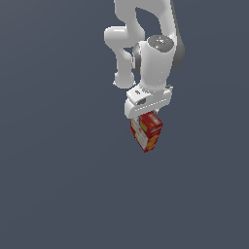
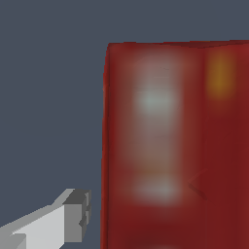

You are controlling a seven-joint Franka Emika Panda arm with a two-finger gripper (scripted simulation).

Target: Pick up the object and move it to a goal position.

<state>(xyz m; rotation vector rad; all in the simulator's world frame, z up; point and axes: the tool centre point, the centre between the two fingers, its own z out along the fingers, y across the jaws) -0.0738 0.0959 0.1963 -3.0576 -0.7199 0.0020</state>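
Gripper (image 1: 146,113) open around box (image 1: 147,131), which rests on the floor just under the hand; step judged as lining up to grasp, next needs closing the fingers on the box; goal not visible

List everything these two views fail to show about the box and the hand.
- Fingers on the box: exterior view, hidden behind the white hand body, so contact is unclear.
- Second finger: wrist view shows only one finger, apart from the box; the other is out of sight.
- Box print: wrist view, blurred by closeness.
- Box's far side: cut off by the frame edge.
- Goal position: no marker in either view.
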